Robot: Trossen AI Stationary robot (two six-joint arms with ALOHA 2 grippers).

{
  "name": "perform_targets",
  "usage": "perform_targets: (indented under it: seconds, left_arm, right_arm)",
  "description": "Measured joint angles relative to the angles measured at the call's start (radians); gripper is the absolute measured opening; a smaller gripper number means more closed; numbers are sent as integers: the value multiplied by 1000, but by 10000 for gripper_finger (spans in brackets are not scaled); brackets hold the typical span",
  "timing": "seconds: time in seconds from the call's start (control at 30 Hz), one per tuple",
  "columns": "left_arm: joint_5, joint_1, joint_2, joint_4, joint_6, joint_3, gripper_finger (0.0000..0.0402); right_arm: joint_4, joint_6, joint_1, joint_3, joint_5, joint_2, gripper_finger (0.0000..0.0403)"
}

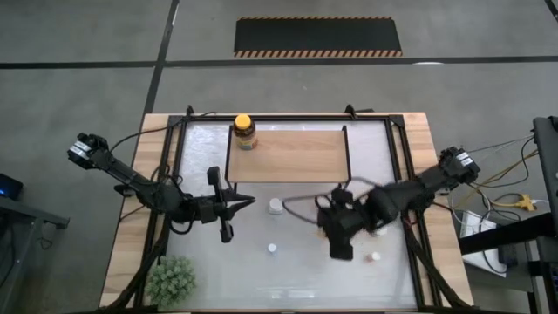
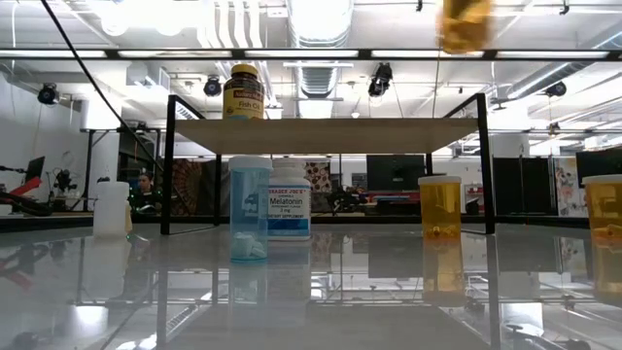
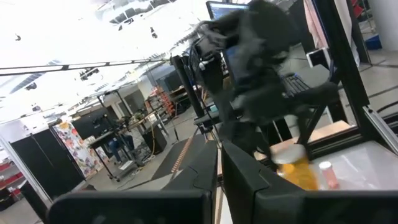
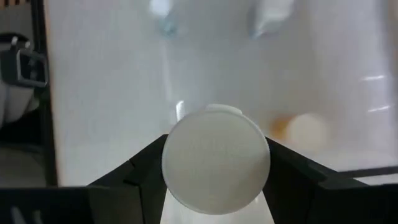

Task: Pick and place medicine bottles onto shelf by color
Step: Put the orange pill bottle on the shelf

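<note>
The shelf (image 1: 292, 157) stands at the table's far middle, with an amber jar with a yellow lid (image 1: 245, 131) on its far left corner. My right gripper (image 1: 342, 235), blurred, hangs near the shelf's right end, shut on an orange bottle (image 2: 465, 24) with a white cap (image 4: 216, 158). My left gripper (image 1: 228, 208) is shut and holds nothing, left of a white bottle (image 1: 275, 206). On the table stand a blue bottle (image 2: 250, 207), a white labelled bottle (image 2: 289, 199) and an orange one (image 2: 439, 206). My right gripper pinches the orange bottle between its two fingers (image 4: 146, 165), which stand one on each side just below the white cap's rim (image 4: 171, 155). The fingers slant down from above. The bottle is lifted clear of the table, its cap facing up toward the wrist.
A green plant (image 1: 171, 279) sits at the near left corner. Small pale bottles (image 1: 272, 249) (image 1: 375, 257) stand on the near half, a white one (image 2: 111, 207) far left and an orange one (image 2: 604, 209) far right. Black frame rails (image 1: 410, 201) run along the table's sides.
</note>
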Motion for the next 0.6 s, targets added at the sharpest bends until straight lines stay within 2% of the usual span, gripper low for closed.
perform_targets:
  seconds: [0.27, 0.5, 0.6]
  left_arm:
    - [-7, 0, -22, 0, 5, 0, 5]
    - [-17, 0, -22, 0, 24, 0, 5]
    - [-17, 0, -22, 0, 25, 0, 5]
  right_arm:
    - [-28, -258, -317, 146, -8, 1, 201]
    - [52, -375, -602, 162, -10, 4, 201]
    - [82, -400, -691, 162, -67, 24, 201]
